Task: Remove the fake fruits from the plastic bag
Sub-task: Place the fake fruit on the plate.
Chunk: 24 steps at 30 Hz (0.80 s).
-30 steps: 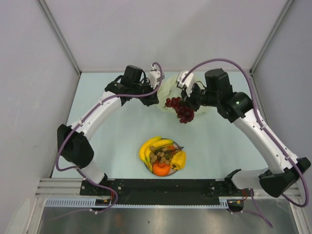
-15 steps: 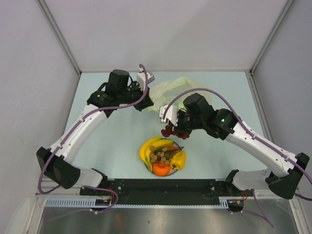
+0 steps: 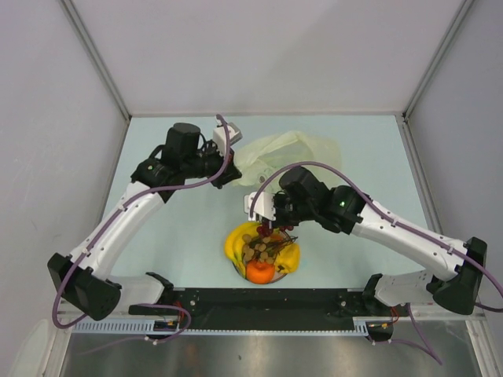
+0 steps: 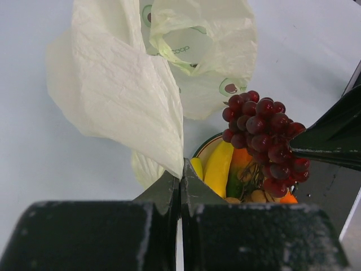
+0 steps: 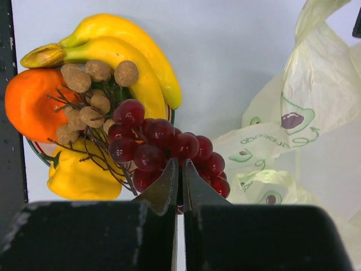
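Fake fruits are almost all out of the plastic bag (image 3: 287,151), which lies crumpled and flat-looking on the pale table (image 3: 189,236) in the upper middle of the overhead view. A dark red grape bunch (image 5: 161,149) hangs from the right gripper (image 5: 180,165). Its two fingers are pressed together on the bunch, apparently pinching the stem so the grapes dangle freely below. The bunch is over the plate (image 4: 208,144), in the lower middle of the overhead view. Whether it touches the pile there cannot be told.

Heaped on the plate are a yellow banana bunch (image 5: 127,53), a round orange (image 5: 34,104), a sprig of small brown berries (image 5: 90,84) and a yellow bell pepper.

The left gripper (image 4: 180,172), at the upper left of the overhead view, is clamped on a fold of the bag and lifts the thin plastic off the table. This is probably to anchor the bag while fruit is drawn clear of it. Gripping the grapes from above suits lowering them onto the pile. The bag's inside is hidden, so whether any fruit remains there is unclear.
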Motion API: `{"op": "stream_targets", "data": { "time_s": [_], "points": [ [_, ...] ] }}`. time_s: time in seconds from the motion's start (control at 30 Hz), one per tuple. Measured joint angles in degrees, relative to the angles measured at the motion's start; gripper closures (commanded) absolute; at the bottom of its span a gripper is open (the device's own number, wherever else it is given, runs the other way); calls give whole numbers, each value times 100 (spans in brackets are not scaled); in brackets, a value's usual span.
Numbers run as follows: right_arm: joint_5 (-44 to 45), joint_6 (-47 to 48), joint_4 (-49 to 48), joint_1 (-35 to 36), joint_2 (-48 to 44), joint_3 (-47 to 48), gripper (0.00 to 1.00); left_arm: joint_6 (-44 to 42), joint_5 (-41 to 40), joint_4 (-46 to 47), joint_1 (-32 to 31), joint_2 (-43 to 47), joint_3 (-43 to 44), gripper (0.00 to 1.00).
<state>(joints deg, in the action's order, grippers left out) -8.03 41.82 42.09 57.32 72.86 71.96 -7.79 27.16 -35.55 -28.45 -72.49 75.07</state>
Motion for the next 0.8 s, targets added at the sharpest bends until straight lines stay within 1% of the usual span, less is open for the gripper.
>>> {"op": "stream_targets", "data": {
  "time_s": [0.17, 0.8],
  "points": [
    [118, 61, -81, 240, 70, 0, 100, 13, 7, 48, 74, 127, -144, 100],
    [330, 345, -149, 1222, 520, 0, 100, 28, 46, 94, 195, 221, -267, 100]
  ]
}}
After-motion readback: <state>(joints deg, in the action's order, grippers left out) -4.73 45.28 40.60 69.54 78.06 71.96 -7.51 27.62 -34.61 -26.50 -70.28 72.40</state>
